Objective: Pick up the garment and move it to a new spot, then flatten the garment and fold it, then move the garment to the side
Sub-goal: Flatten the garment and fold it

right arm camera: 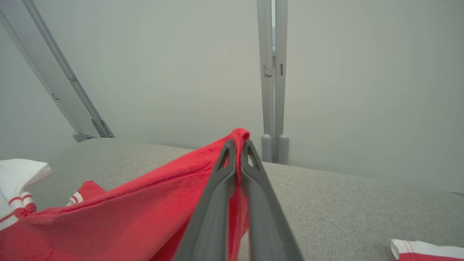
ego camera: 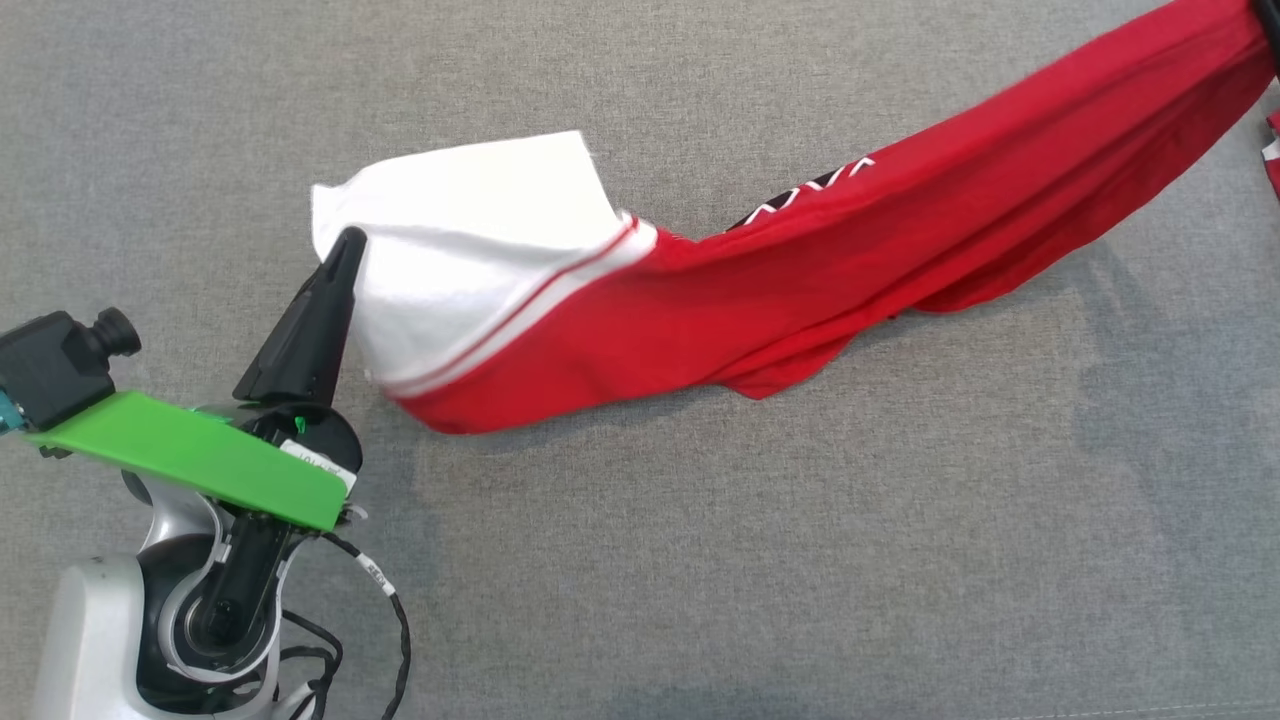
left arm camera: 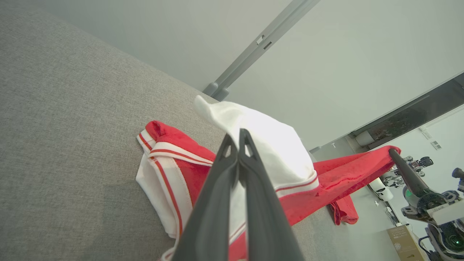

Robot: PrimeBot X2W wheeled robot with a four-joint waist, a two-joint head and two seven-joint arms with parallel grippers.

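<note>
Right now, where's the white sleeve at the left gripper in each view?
Head: sleeve left of centre, at left gripper tip.
Left wrist: sleeve centre, behind the fingers.
Right wrist: sleeve far left edge, low.
Shared landmark: red body joined to it.

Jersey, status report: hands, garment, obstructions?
Left hand shut on white end of jersey. Right hand shut on red end. Stretched between them over grey fabric surface. No obstruction seen.
</note>
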